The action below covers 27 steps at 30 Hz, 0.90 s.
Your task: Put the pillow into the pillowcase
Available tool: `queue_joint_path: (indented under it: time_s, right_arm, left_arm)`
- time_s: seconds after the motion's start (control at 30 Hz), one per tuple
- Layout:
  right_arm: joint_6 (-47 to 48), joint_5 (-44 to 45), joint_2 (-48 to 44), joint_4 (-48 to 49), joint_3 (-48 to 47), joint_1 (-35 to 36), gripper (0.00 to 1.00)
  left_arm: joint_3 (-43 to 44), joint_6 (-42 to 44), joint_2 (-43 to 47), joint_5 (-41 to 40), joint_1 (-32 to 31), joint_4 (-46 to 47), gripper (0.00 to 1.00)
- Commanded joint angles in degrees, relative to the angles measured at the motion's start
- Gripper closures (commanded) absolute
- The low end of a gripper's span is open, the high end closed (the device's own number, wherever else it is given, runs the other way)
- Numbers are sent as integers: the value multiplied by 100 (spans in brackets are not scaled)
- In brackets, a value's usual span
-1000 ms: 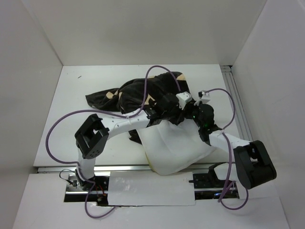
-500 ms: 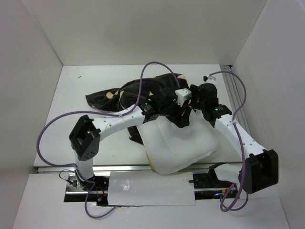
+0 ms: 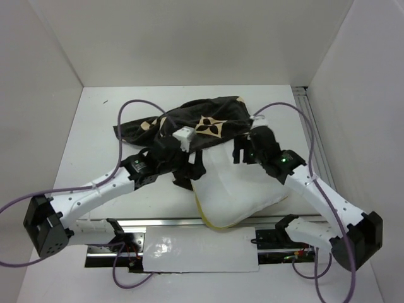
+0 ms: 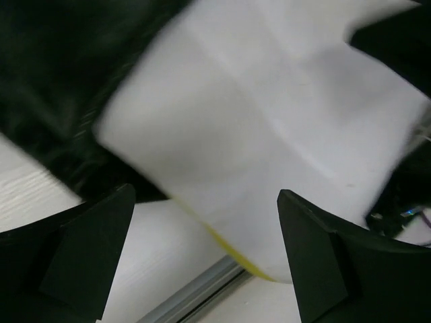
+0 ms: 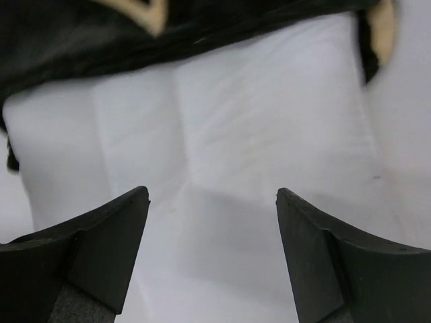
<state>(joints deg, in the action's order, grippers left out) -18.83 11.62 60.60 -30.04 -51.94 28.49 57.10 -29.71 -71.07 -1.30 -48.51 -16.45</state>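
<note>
Pillow [image 3: 237,189] lies on the counter [image 3: 95,158], its far end covered by the pillowcase [image 3: 202,123]. Left hand [image 3: 187,172] and right hand [image 3: 242,151] hover open and empty. Best each pinches the hem, then both draw it evenly nearward.

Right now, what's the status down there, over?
Left gripper open, right gripper open. Pillow far end covered by pillowcase, near half out. Nothing blocking.
</note>
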Motion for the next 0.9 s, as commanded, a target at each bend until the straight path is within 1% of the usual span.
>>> queue_joint_path:
  time_s: [0.0,0.07,0.1,0.13,0.23,0.37,0.43,0.53,0.57,0.63,0.67,0.77,0.8,0.83,0.87]
  right_arm:
    - [362,576,372,103,-175,1389,17]
    - [362,1190,767,174,-229,2104,17]
    - [415,1307,891,235,-307,2447,17]
    - [415,1386,1014,323,-360,3025,15]
    - [415,1493,1506,543,-474,3792,12]
    - [56,1686,2182,798,-422,4024,11]
    - [-164,1686,2298,851,-352,3971,11]
    - [-428,2002,2439,763,-299,3919,11]
    - [-481,2185,2439,676,-299,3866,11]
    - [-542,2187,2570,623,-299,3805,11]
    - [-543,2074,2571,622,-247,3717,19]
    - [-543,1819,2650,806,-176,3611,35]
    - [-464,1609,2650,877,-115,3611,51]
    - [-464,1555,2581,938,-114,3611,55]
    - [-464,1502,2528,939,-114,3550,62]
  left_arm:
    - [-776,-885,356,-582,647,-332,0]
    - [-1286,-1027,646,-416,1069,-333,0]
    - [-1437,-1149,743,-415,1168,-333,0]
    - [-1578,-1151,848,-415,1247,-333,0]
    - [-2018,-1239,1156,-468,1379,-131,0]
    - [-2273,-1186,1209,-468,1484,159,0]
    - [-2405,-1133,1209,-206,1485,317,0]
    - [-2476,-1080,1096,-2,1538,738,0]
    - [-2537,-1028,1025,103,1538,861,0]
    - [-2537,-975,754,339,1538,1212,1]
    - [-2537,-975,648,419,1538,1345,1]
    - [-2485,-922,175,578,1538,1802,4]
    - [-2485,-922,42,630,1538,1864,4]
    - [-2328,-870,-229,518,1538,1864,7]
    - [-2231,-869,-232,465,1538,1743,9]
